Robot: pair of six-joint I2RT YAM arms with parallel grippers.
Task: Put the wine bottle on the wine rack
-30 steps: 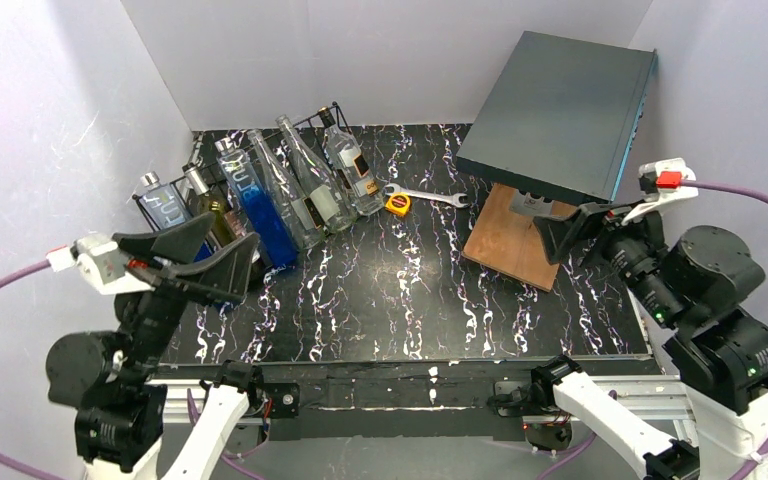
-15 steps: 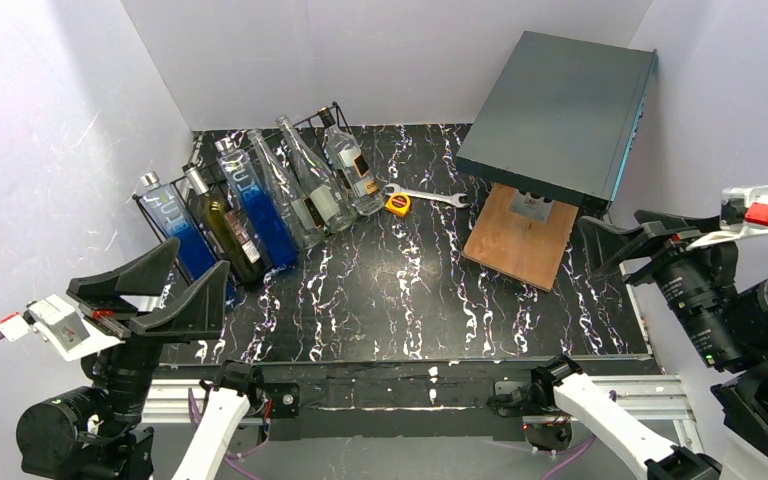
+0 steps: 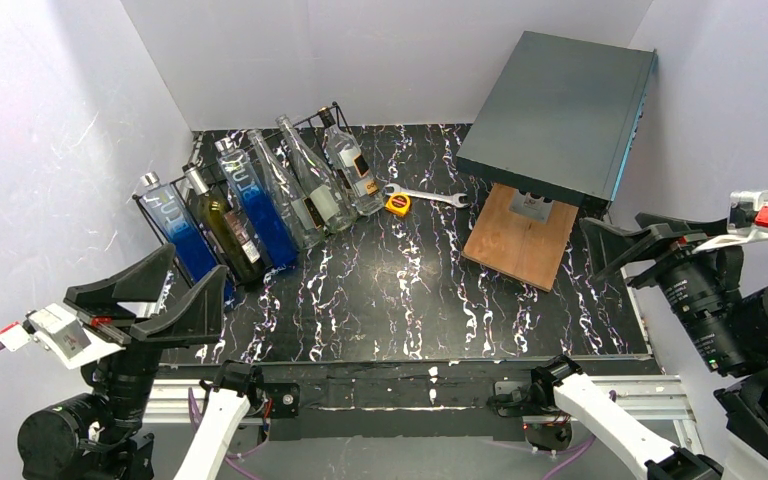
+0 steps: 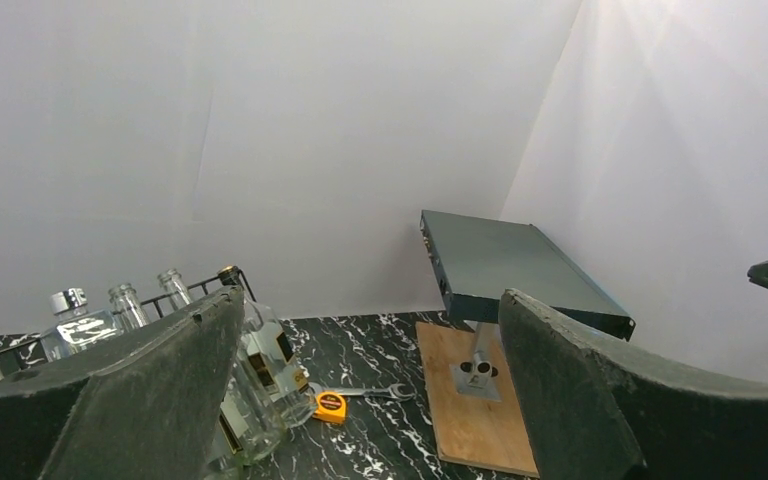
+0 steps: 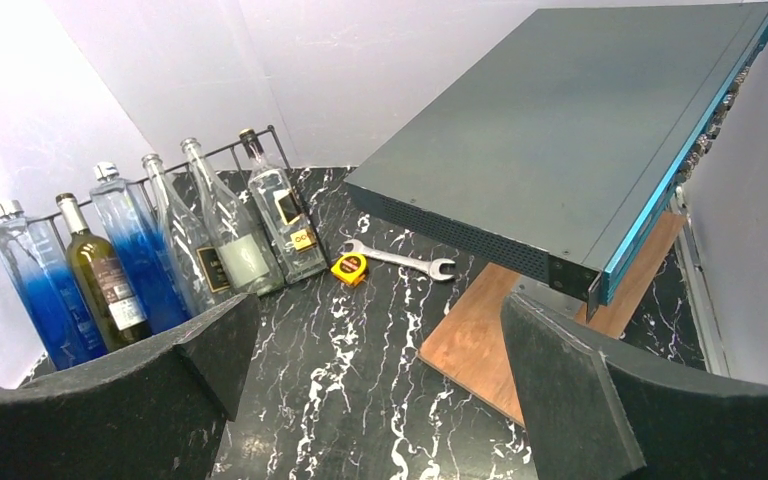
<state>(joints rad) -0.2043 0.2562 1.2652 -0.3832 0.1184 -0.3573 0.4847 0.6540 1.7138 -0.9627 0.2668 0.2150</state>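
**A:** Left pincer [image 3: 196,265] hangs by the near-left corner, jaws spread wide, nothing between them.

**B:** Right pincer [image 3: 615,222] is out past the right edge. It's gaping too, and it grips nothing.

**A:** Moving outward, there's one black marbled desk [image 3: 410,290], and one wine rack [image 5: 228,148] at its back left.

**B:** Count with me: six bottles [image 3: 310,185] lean side by side in that rack.

**A:** The wine bottle [image 3: 225,225], dark green with a pale label, sits in the rack, second from the left end.

**B:** It has a blue-tinted bottle on each side. So that's two blue, one green, three clear.

**A:** Just right of the rack lies one orange tape measure [image 3: 396,205], with one wrench [image 3: 430,196] just beside it.

**B:** Far right, one dark grey box [image 3: 560,110] tilts on a metal post [image 3: 530,205]. The post stands on one wooden board [image 3: 510,245].
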